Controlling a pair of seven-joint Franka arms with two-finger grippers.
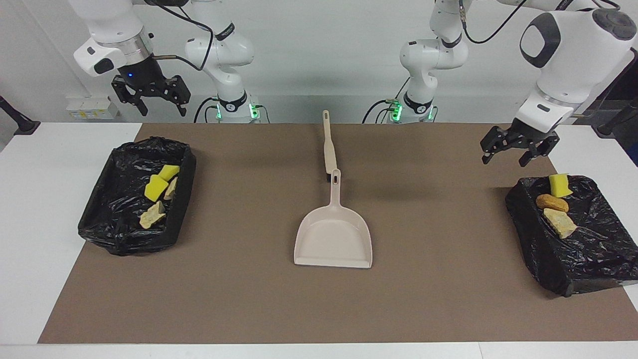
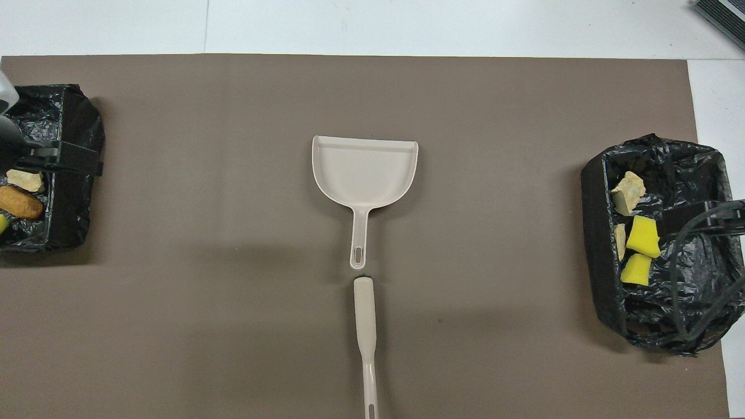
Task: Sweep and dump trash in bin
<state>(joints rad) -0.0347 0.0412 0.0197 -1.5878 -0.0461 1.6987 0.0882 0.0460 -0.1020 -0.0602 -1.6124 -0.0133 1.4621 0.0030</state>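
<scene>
With all the trash (image 1: pixel 554 202) already in our two bins (image 1: pixel 107 219) (dustpan (image 1: pixel 333 239) empty), our left gripper (image 1: pixel 513 149) and right gripper (image 1: pixel 149 97) hang wide open and empty, and a careless descent could snag a bin liner.

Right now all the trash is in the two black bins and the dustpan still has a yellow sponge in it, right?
Not quite. The dustpan is empty, as the facing view shows. The rest holds: the yellow sponge chunks and bread lumps all lie in the two black bins, none on the mat.
</scene>
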